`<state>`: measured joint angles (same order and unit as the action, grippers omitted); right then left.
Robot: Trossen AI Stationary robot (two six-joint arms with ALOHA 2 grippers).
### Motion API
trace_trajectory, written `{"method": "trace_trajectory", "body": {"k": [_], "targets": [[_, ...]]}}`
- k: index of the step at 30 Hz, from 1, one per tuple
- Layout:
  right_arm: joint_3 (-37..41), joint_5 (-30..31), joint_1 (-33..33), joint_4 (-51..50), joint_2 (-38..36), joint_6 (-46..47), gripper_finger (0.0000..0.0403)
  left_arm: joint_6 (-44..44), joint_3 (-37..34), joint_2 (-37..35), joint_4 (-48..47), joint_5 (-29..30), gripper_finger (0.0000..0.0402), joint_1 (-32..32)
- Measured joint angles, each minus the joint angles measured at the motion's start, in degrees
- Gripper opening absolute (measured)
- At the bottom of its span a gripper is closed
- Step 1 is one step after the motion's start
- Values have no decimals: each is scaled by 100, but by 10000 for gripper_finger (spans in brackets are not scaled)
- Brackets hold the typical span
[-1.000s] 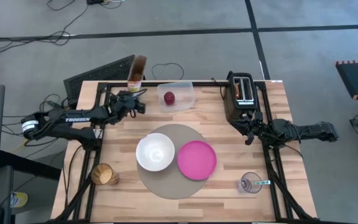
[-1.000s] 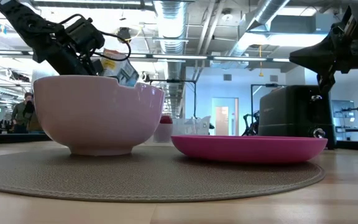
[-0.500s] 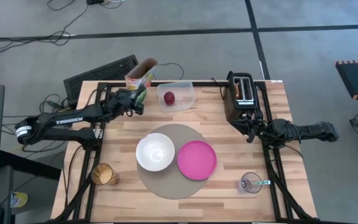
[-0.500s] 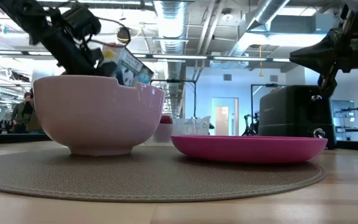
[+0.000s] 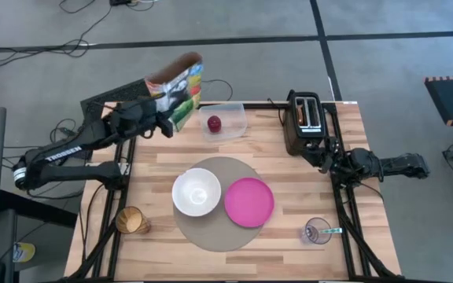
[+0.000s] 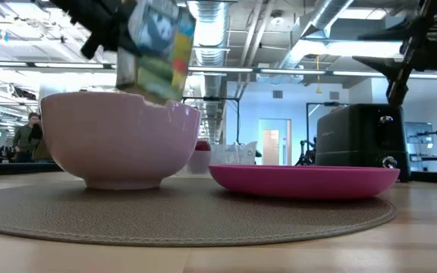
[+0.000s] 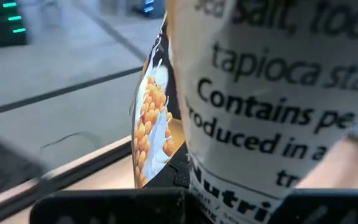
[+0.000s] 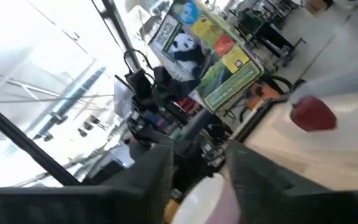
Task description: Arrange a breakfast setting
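Note:
My left gripper [image 5: 158, 119] is shut on a cereal box with a panda picture [image 5: 176, 88], held high over the table's far left corner; the box also shows in the low view [image 6: 155, 47]. My right gripper [image 5: 323, 159] is open and empty beside the black toaster [image 5: 305, 122]. The white bowl [image 5: 197, 192] and the magenta plate [image 5: 248, 200] sit on the round grey-brown mat [image 5: 215, 228]. The red apple [image 5: 213, 123] lies in the clear tub [image 5: 230, 118]. The teal-handled spoon [image 5: 333, 231] stands in the clear glass [image 5: 316, 231]. A toast slice shows in the toaster's slot. My left gripper pinches the cereal box's lower part [image 5: 166, 116] between its two fingers, coming from the table's left side. The printed narrow side [image 7: 260, 124] fills the wrist view and hides the fingertips. The box is lifted clear of the table and tilted, its top toward the far edge.
A brown cup [image 5: 132, 221] stands near the table's near left corner. The toaster stands at the far right, close to my right gripper. The glass with the spoon is at the near right. Bare wood lies between the mat and the tub.
My left gripper has gone up with the cereal box and tipped it: the box stood upright at the table's far edge and now hangs high and tilted, its panda face showing from above. My right gripper has risen a little beside the toaster.

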<state>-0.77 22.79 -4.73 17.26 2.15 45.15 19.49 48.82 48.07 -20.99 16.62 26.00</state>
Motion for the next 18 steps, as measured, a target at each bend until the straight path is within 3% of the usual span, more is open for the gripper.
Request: {"method": "trace_trajectory", "body": {"k": [5, 9, 18], "targets": [[-297, 25, 74, 20, 458, -60, 302, -2, 431, 179, 316, -435, 0, -179], [-644, 7, 278, 30, 962, -248, 350, 77, 560, 337, 1040, -856, 0, -304], [-1433, -609, 752, 958, 2382, -1355, 367, 478, 584, 782, 2628, -1468, 0, -544]]}}
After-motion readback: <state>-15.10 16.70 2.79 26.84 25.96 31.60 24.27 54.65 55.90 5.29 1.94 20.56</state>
